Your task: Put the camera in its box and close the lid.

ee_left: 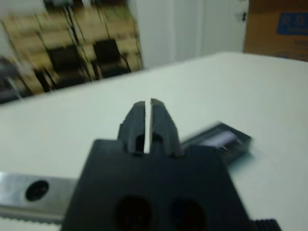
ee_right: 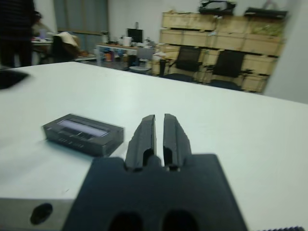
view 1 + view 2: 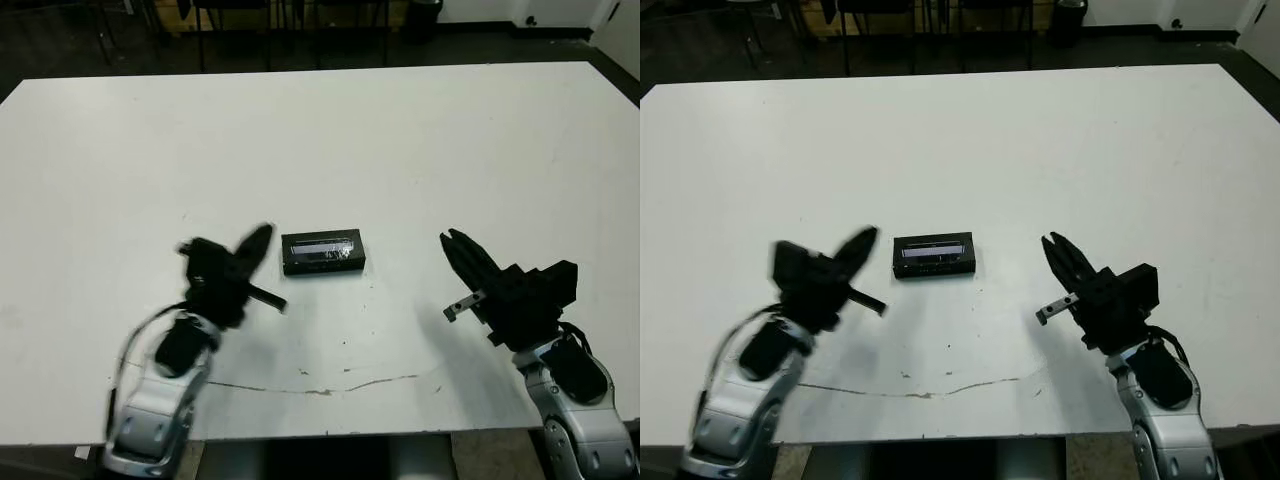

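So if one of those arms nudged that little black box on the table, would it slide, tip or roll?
Most likely slide. The closed box is low and flat, resting on its broad face, so tipping seems unlikely, and its square edges give it nothing to roll on. It looks rigid, and the lid has a shiny strip, so that face may be slippery for a tool to grip.

Silver-grey forearms (black cables looping beside each) end in blocky black grippers (image 3: 500, 285) with tapered fingers.

White table (image 3: 420, 140), black chairs (image 2: 211, 65) and stacked crates (image 2: 216, 24) beyond.
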Motion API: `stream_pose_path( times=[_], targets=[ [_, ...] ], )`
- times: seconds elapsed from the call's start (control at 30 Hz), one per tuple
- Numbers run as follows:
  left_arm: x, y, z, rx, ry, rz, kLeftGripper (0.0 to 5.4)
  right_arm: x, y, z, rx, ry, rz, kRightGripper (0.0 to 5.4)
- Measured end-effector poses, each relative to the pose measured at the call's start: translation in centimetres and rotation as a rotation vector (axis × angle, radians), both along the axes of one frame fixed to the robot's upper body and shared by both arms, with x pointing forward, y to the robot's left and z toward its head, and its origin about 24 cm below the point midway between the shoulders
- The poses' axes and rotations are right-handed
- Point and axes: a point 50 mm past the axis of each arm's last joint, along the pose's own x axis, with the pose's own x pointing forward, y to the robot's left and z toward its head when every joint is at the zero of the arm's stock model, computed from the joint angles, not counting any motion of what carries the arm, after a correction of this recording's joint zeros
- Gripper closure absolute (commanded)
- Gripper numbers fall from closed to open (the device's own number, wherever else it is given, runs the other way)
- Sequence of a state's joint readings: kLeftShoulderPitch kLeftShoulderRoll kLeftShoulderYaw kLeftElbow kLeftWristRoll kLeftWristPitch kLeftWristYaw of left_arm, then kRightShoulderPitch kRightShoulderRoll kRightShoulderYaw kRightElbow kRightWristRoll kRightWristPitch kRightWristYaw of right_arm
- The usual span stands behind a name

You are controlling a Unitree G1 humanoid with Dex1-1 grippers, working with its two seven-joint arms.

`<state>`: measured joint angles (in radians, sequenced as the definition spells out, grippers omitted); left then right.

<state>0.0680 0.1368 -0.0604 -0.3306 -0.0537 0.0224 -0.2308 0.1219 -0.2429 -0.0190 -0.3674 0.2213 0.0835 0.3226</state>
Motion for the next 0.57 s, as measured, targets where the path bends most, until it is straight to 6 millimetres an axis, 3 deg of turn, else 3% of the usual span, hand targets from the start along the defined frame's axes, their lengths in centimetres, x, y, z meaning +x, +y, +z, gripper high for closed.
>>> stream_pose_path(
  times=[0.27, 0.57],
  targets=[
    [-1.3, 4.1, -0.1, -0.068, -0.12, 0.238, 5.38, 2.0, 1.6, -0.3, 0.077, -0.006, -0.195, 5.4],
    [-1.7, 3.9, -1.6, -0.151, -0.073, 0.328, 5.38, 3.2, 2.8, -1.4, 0.131, 0.008, -0.317, 5.4]
  ],
)
